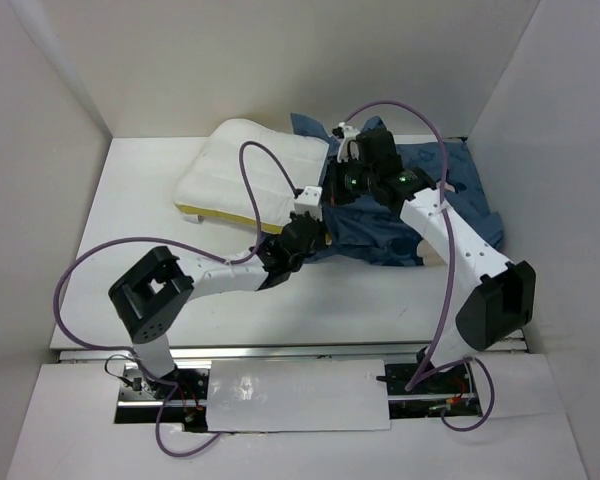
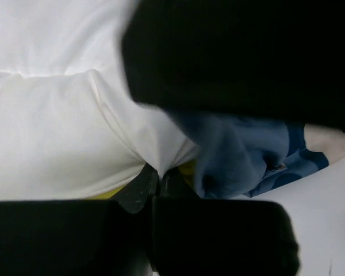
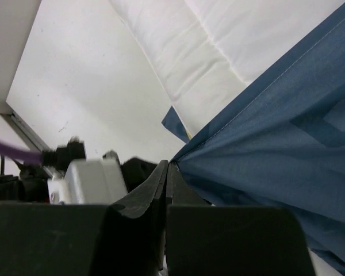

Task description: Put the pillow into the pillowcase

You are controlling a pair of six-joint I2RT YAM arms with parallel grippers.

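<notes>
The white pillow (image 1: 242, 170) with its yellow seam lies at the back left of the table, its right end at the mouth of the blue pillowcase (image 1: 440, 200), which is bunched at the back right. My left gripper (image 1: 315, 228) is shut on the pillow's near edge; the left wrist view shows white fabric (image 2: 75, 132) pinched between the jaws (image 2: 159, 175), with blue cloth (image 2: 236, 155) beside it. My right gripper (image 1: 332, 190) is shut on the pillowcase's hem, held up taut in the right wrist view (image 3: 168, 165), where the pillowcase (image 3: 276, 149) and the pillow (image 3: 207, 52) both show.
White walls enclose the table on the left, back and right. A purple cable (image 1: 270, 160) loops over the pillow and another arcs over the right arm (image 1: 450, 240). The left arm (image 1: 220, 275) lies across the table's middle.
</notes>
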